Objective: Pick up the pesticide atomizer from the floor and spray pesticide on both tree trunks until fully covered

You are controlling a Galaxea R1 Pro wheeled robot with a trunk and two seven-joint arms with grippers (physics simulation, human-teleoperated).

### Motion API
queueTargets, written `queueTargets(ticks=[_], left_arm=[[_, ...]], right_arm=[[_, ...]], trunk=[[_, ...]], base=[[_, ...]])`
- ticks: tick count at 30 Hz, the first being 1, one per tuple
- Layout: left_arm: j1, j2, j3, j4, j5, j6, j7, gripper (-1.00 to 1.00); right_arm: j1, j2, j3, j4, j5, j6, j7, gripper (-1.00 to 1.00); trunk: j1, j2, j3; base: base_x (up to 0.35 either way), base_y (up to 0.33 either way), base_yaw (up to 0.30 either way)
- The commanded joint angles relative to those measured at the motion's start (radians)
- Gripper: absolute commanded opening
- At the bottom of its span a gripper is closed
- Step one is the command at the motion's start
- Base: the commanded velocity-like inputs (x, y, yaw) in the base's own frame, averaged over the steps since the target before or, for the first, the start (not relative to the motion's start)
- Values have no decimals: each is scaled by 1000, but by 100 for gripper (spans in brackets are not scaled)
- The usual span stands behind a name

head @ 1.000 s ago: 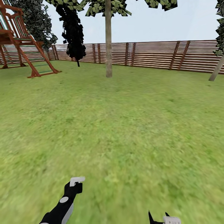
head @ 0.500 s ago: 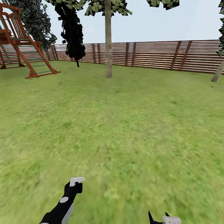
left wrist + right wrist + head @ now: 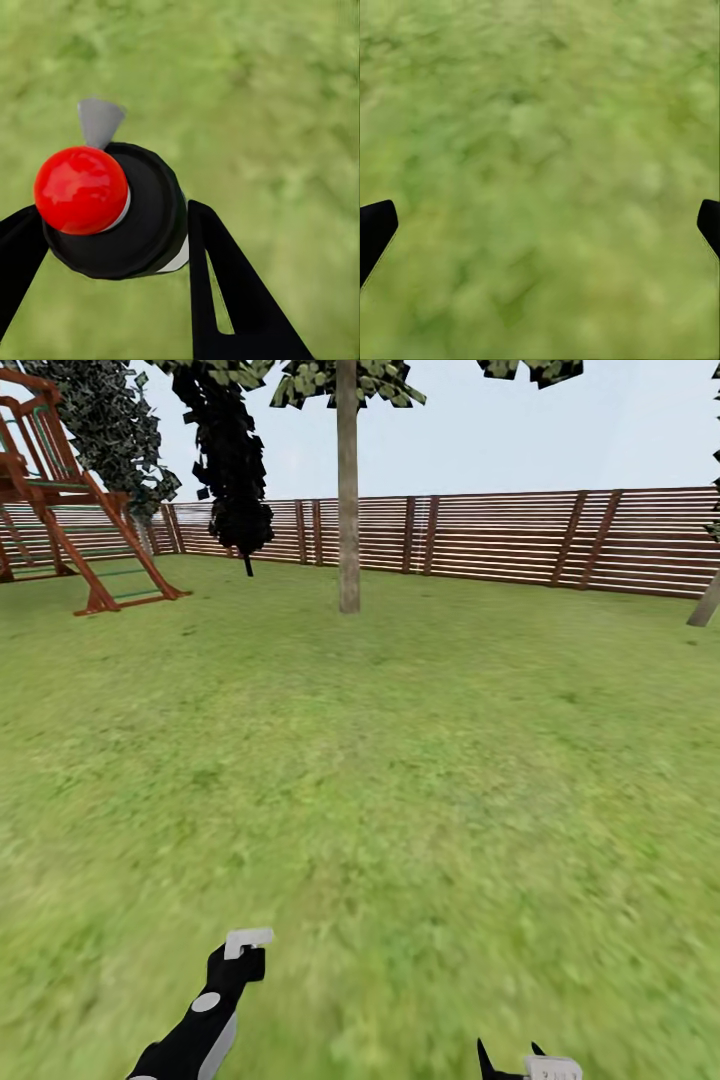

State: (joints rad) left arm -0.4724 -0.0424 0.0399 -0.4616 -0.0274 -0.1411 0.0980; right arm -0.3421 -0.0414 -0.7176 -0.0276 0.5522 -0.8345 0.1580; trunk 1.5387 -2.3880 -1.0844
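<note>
left wrist view had the left gripper (image 3: 112,247) with jaws pinching the pesticide atomizer (image 3: 112,210), red knob toward the camera, over the floor (image 3: 262,90). the right gripper (image 3: 540,225) hung with jaws spread. the nearest tree trunk (image 3: 348,510) stood well ahead by the fence (image 3: 520,540); spraying from there would likely miss, and jolts could loosen the grip.

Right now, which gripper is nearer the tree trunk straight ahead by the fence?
Left. The left gripper, shut on the atomizer, sits almost in line below the trunk. The right gripper hangs lower and farther right.
</note>
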Motion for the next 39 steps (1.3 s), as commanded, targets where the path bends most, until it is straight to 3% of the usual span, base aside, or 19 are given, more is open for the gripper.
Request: queueTargets(ticks=[1, 39], left_arm=[[0, 0, 0, 0, 0, 0, 0, -100], [0, 1, 0, 0, 0, 0, 0, -100]], right_arm=[[0, 0, 1, 0, 0, 0, 0, 100], [0, 0, 1, 0, 0, 0, 0, 100]], trunk=[[0, 0, 0], [0, 0, 0]], base=[[340, 0, 0], [340, 0, 0]])
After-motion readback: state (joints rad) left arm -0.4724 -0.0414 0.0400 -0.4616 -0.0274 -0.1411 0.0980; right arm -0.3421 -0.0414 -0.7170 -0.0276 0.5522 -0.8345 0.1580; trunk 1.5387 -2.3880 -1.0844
